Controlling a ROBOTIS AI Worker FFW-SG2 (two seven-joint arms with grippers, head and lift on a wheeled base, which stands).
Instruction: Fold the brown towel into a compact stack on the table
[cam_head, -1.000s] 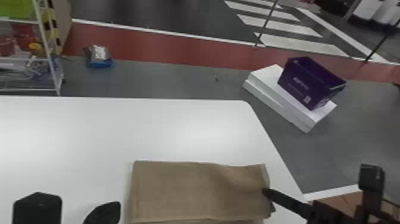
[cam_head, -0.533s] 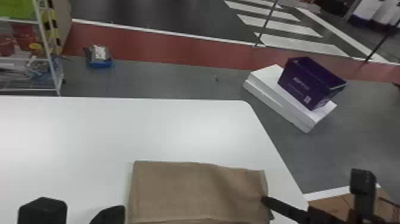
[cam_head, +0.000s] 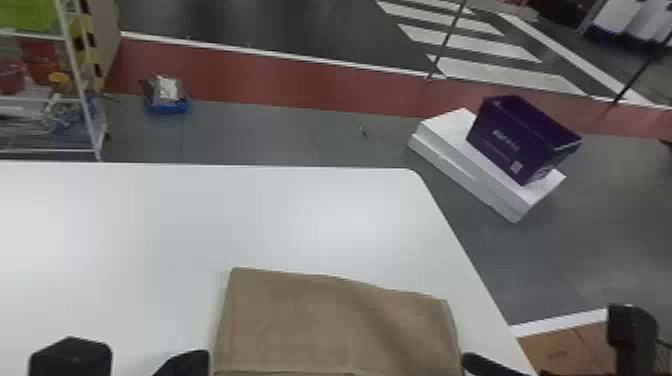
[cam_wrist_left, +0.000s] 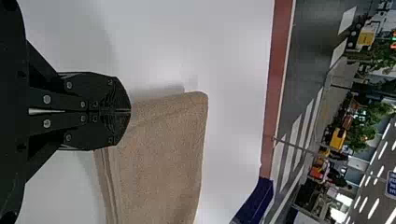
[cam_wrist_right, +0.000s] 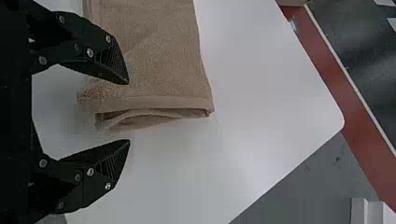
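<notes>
Looks like squaring-up near the end of the job: brown towel (cam_head: 335, 325) folded flat on the table (cam_head: 300, 215), stretching from beside the left pincer (cam_wrist_left: 130, 111) to between the fingers of the right pincer (cam_wrist_right: 129, 112). Calls for small, level nudges inward from both ends, with light pressure to avoid buckling the top layer. Best to ease the gaping fold at the right pincer in slowly, and to draw back without dragging the cloth.

At the left pincer, pressed together tip to tip, right by the towel's edge; probably holds no cloth, though hard to be sure with the contact hidden beneath. At the right pincer, spread wide and gripping nothing, with one finger over the towel and the other past its end, above the table.
</notes>
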